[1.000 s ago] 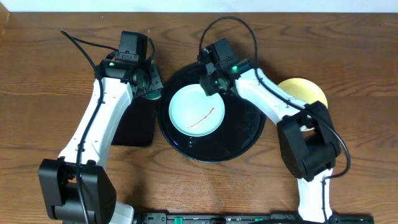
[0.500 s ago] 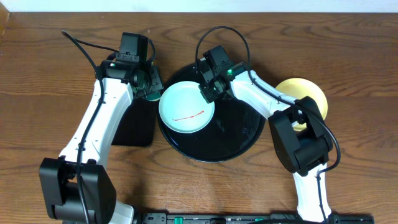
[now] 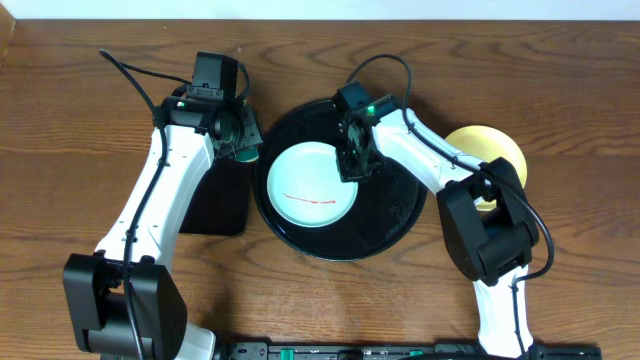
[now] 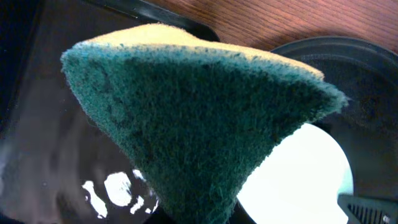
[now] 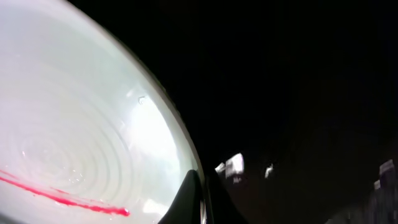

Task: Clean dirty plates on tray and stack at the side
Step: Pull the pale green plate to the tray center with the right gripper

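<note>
Toward the left edge of the worktop a small rectangular black tray point(image 3: 215, 205) is seen, partly covered by the left arm. Over its far right corner the left gripper point(image 3: 242, 135) is held, jaws clamped on a green scouring sponge with a yellow back point(image 4: 205, 124), folded into a wedge, presumably so that a scrubbing face is presented. At the middle of the worktop the large round glossy black tray point(image 3: 392, 215) is set, and a pale mint-blue round plate point(image 3: 310, 180) marked by a thin red smear point(image 3: 310, 199) is found over its left half. The plate's right rim is pinched by the right gripper point(image 3: 356, 165), jaws closed on it as far as can be judged, seemingly to steady it for wiping. Toward the right edge a pale yellow round plate point(image 3: 500, 148) is laid off the tray, half hidden by the right arm, probably as the start of the stack.
</note>
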Robot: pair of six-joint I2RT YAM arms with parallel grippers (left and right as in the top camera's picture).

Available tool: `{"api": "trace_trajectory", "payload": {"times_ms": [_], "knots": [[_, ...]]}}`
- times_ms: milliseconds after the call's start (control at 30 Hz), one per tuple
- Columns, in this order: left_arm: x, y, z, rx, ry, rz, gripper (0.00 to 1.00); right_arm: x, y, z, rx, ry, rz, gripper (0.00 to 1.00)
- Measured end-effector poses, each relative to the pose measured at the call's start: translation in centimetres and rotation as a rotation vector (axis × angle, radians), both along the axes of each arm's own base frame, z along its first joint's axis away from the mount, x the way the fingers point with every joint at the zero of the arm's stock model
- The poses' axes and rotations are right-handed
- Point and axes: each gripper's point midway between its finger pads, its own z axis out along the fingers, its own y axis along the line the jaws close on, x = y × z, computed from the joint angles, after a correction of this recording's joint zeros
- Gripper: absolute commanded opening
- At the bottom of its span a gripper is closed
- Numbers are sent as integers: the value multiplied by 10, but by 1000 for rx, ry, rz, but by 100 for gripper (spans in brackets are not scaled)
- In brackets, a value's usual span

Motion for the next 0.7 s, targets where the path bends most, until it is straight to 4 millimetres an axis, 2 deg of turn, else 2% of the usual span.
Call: {"api": "trace_trajectory", "payload": {"times_ms": [67, 133, 200, 267, 433, 533, 667, 700], "knots": [[0, 0, 0, 0, 0, 0, 7, -7, -6, 0, -17, 37, -21, 21], [0, 0, 0, 0, 0, 0, 7, -16, -18, -6, -41, 86, -35, 43], [0, 0, 0, 0, 0, 0, 8, -13, -19, -6, -13, 92, -38, 59], [0, 0, 0, 0, 0, 0, 8, -8, -20, -4, 25, 84, -12, 66], [0, 0, 0, 0, 0, 0, 7, 15, -18, -2, 84, -6, 105, 68], [0, 0, 0, 0, -1, 0, 8, 34, -15, 0, 113, -94, 180, 63], [1, 0, 0, -1, -3, 0, 7, 55, -17, 1, 113, -186, 248, 44], [1, 0, 0, 0, -3, 0, 7, 57, -17, 1, 111, -196, 257, 36]]}}
